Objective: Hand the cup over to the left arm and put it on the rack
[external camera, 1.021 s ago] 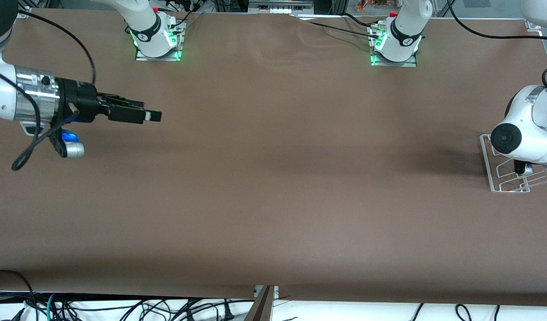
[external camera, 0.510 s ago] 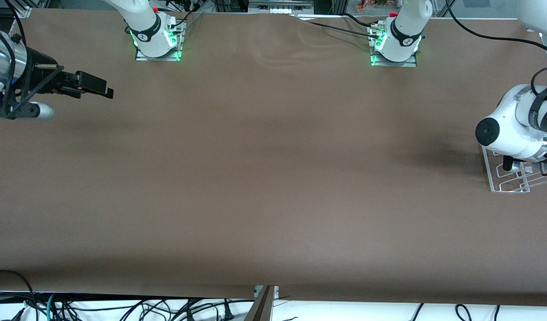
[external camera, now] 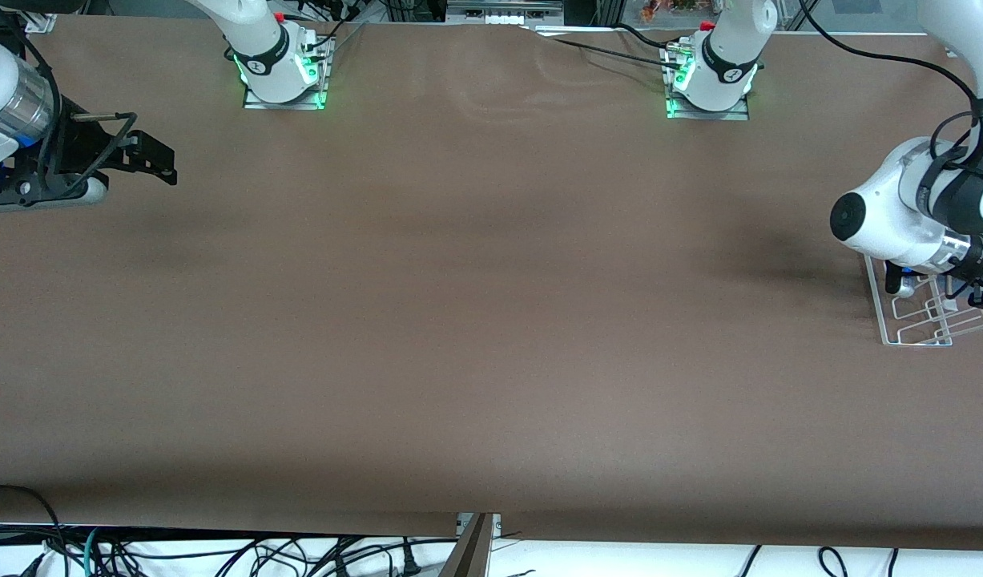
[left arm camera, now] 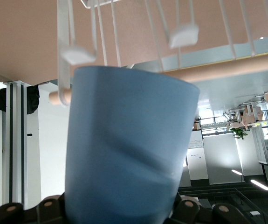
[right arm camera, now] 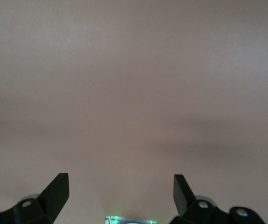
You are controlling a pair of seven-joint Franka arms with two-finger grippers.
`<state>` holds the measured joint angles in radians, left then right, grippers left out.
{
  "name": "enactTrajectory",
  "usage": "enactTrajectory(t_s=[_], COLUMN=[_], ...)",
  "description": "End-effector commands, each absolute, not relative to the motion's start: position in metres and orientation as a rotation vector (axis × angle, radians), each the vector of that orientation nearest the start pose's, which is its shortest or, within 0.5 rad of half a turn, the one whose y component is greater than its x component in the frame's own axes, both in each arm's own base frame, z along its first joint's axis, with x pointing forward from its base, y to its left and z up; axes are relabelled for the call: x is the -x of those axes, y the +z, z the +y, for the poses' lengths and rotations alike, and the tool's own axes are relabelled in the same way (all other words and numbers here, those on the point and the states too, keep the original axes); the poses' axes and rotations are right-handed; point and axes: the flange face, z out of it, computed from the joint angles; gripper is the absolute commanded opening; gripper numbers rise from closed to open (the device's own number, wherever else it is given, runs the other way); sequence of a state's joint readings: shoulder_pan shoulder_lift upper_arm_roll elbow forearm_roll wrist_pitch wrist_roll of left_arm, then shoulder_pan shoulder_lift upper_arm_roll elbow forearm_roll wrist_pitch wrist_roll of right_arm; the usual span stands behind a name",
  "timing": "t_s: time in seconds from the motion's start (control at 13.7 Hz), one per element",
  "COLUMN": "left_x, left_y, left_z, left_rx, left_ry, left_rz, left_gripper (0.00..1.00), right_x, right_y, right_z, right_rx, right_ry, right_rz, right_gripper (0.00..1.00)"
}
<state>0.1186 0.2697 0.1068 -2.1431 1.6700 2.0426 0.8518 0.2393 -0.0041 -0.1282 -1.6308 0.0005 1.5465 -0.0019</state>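
Since a moment ago the empty, spread right gripper has withdrawn, while the left gripper pinches the cup over the rack; it looks light, thin-walled, slippery, best held low.

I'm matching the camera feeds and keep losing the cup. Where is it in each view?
Front view: only a small bluish sliver under the left arm's wrist, over the rack.
Left wrist view: the cup fills the middle, in the left gripper.
Right wrist view: not in it.
Shared landmark: the rack's wooden dowel.
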Motion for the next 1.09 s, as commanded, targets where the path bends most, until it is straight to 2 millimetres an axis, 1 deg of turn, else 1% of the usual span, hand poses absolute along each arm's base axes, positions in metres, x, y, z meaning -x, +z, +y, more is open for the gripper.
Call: enactTrajectory(t_s=[0.0,0.15,0.22,0.44,0.51,0.66,0.73,0.8,0.88,0.95,1.02], left_x=[-0.525,-0.523,-0.519,-0.516,-0.516,-0.513,-0.512,-0.511,-0.512,-0.514,-0.516], left_y=[0.292,0.289,0.284,0.28,0.277,0.274,0.271,0.269,0.271,0.275,0.278], left_z=[0.176,0.179,0.178,0.184,0.183,0.191,0.191,0.19,0.189,0.189,0.187], left_rx=[1.174,1.161,1.167,1.164,1.166,1.156,1.161,1.162,1.161,1.158,1.157], left_ry=[0.982,0.983,0.964,0.95,0.939,0.936,0.926,0.924,0.922,0.921,0.918], left_rz=[1.535,1.535,1.533,1.522,1.536,1.537,1.532,1.536,1.535,1.532,1.531], left_gripper=[0.0,0.0,0.0,0.0,0.0,0.0,0.0,0.12,0.99,1.0,1.0], right_x=[-0.545,-0.552,-0.554,-0.559,-0.56,-0.561,-0.563,-0.565,-0.568,-0.569,-0.57], right_y=[0.602,0.599,0.595,0.592,0.59,0.591,0.598,0.6,0.596,0.596,0.604], right_z=[0.067,0.068,0.069,0.07,0.07,0.069,0.069,0.068,0.07,0.071,0.073], right_rx=[3.152,3.155,3.156,3.156,3.153,3.156,3.155,3.155,3.156,3.152,3.149], right_ry=[0.076,0.078,0.09,0.066,0.073,0.066,0.032,0.022,0.029,0.027,0.001], right_rz=[-0.211,-0.207,-0.207,-0.212,-0.209,-0.202,-0.202,-0.21,-0.202,-0.197,-0.201], right_gripper=[0.99,0.99,0.99,0.99,0.99,0.99,0.99,0.99,0.99,0.99,0.99])
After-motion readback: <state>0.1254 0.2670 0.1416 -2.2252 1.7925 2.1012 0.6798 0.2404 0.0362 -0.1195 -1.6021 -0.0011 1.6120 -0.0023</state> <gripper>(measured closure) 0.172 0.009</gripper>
